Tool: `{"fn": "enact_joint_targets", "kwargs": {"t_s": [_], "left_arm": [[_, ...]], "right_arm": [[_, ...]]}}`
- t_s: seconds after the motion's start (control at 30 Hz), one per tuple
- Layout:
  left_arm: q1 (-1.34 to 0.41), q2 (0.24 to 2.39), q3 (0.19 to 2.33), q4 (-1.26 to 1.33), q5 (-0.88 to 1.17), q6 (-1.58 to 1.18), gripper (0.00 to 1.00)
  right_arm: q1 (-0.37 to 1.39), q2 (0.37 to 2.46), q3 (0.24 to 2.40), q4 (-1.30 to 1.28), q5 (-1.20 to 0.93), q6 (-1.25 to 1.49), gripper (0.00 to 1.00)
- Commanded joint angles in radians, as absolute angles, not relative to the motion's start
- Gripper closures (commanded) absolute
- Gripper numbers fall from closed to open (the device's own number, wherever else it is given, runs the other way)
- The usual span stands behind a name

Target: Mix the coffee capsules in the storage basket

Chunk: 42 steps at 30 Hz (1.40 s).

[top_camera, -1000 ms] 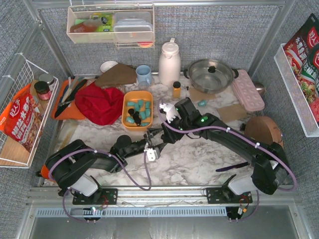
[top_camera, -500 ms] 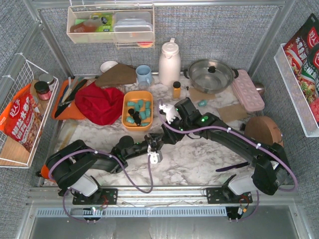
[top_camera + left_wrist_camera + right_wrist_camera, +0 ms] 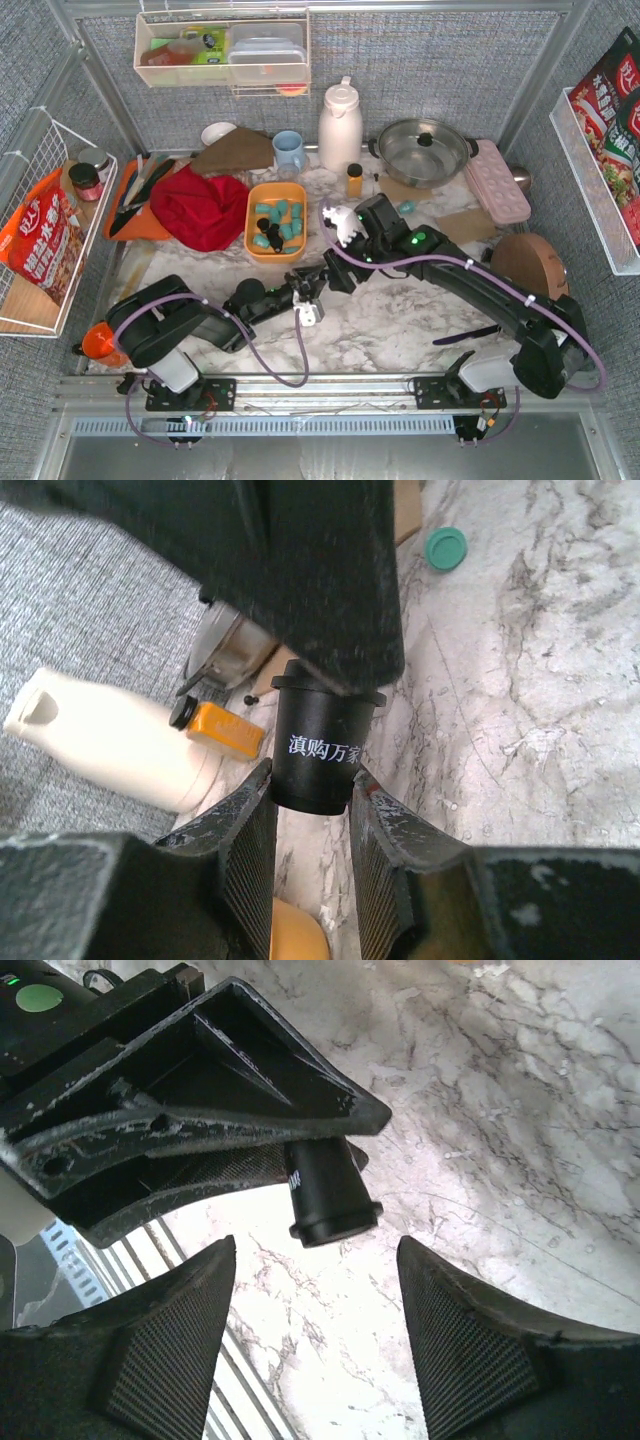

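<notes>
Compared with a second ago, the black capsule [image 3: 320, 750] has now passed from the right gripper to the left gripper [image 3: 312, 780]. The left elbow is also raised. The basket contents look unchanged.

The left gripper is clamped narrow on the capsule's closed lower end, so the rimmed end sticks out free. That is likely where the other arm held it. The capsule is in the air over the marble surface [image 3: 400, 310], just in front of the storage basket [image 3: 249, 225] and not in it. White print shows on its side.

The right gripper is spread wide and holds nothing. In the right wrist view the capsule's rim end points into the gap between its fingers. In the left wrist view one right finger overlaps the rim, but I can't tell if it touches. This reads as a handover just done.

The remaining coffee capsules [image 3: 278, 222] lie in the basket, with teal toward the far end and a few black at the near end, so they are not well mixed yet. One teal capsule [image 3: 405, 207] lies stray on the surface near the pot [image 3: 424, 150]. The amber bottle [image 3: 354, 181] and white flask [image 3: 340, 125] stand behind the basket, apart from it.
</notes>
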<state>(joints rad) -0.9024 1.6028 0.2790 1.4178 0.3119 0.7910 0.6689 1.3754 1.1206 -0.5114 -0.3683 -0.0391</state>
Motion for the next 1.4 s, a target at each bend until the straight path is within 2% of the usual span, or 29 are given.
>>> {"fn": "enact_joint_targets", "kwargs": {"t_s": [0.0,0.1,0.27,0.33,0.43,0.53,0.67,0.87,0.97,1.2,1.37], "left_arm": [[-0.900,1.648,0.267,1.621,0.213,0.670,0.75],[-0.881,1.665,0.279,1.637,0.131,0.545,0.75],[-0.807,1.640,0.306,1.592,-0.014,0.243,0.75],[-0.769,1.623,0.327,1.526,-0.077,0.136,0.76],[-0.733,1.588,0.387,1.345,-0.165,0.002,0.77],[-0.705,1.555,0.474,1.111,-0.261,-0.101,0.77],[-0.672,1.540,0.579,0.851,-0.323,-0.187,0.72],[-0.651,1.555,0.653,0.728,-0.371,-0.236,0.57],[-0.645,1.561,0.667,0.713,-0.390,-0.241,0.46],[-0.644,1.503,0.634,0.759,-0.378,-0.229,0.02],[-0.644,1.421,0.599,0.779,-0.324,-0.231,0.01]], "right_arm": [[0.663,1.331,1.134,-0.525,-0.297,-0.049,0.30],[0.658,1.273,1.120,-0.492,-0.197,-0.029,0.29],[0.657,1.197,1.068,-0.397,0.206,0.039,0.29],[0.655,1.183,1.037,-0.360,0.410,0.071,0.29],[0.643,1.184,1.004,-0.320,0.602,0.101,0.29],[0.609,1.206,0.946,-0.315,0.695,0.152,0.29],[0.523,1.246,0.908,-0.321,0.717,0.268,0.29],[0.384,1.304,0.818,-0.239,0.613,0.424,0.29],[0.331,1.340,0.795,-0.206,0.561,0.478,0.29],[0.275,1.387,0.740,-0.137,0.536,0.636,0.29],[0.254,1.444,0.724,-0.097,0.530,0.708,0.29]]}}
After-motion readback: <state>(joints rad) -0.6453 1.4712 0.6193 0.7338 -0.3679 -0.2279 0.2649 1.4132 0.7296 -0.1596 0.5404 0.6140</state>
